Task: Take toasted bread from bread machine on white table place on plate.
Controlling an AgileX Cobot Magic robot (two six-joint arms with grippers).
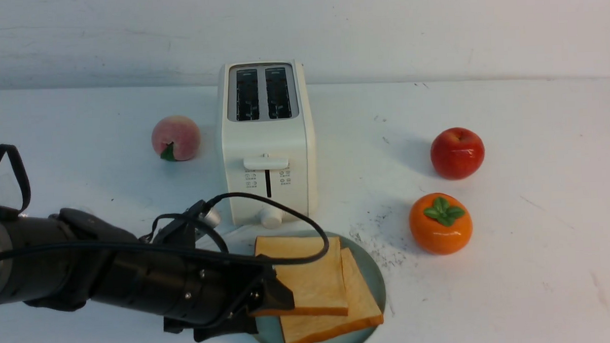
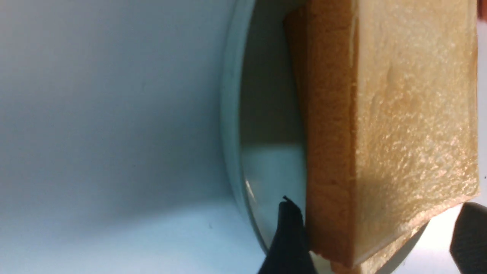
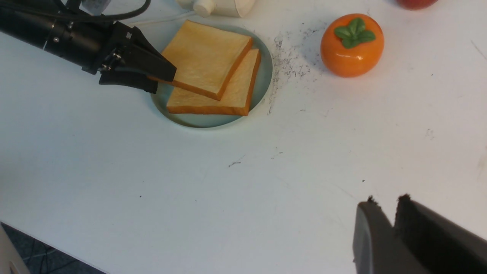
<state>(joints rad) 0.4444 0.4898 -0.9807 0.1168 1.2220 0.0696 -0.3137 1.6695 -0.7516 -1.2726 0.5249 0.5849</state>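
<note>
Left hand (image 2: 374, 228) spread around upper toast (image 1: 309, 283), flat, roughly square, no clear long axis, right hand's (image 3: 388, 207) fingertips nearly together

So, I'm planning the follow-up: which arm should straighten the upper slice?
Probably the left: its hand is open around the upper slice, while the right hand hangs away from the plate.

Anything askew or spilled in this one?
Nothing looks spilled. The upper toast slice lies askew over the lower one on the plate. Dark scuffs mark the white table beside it.
</note>
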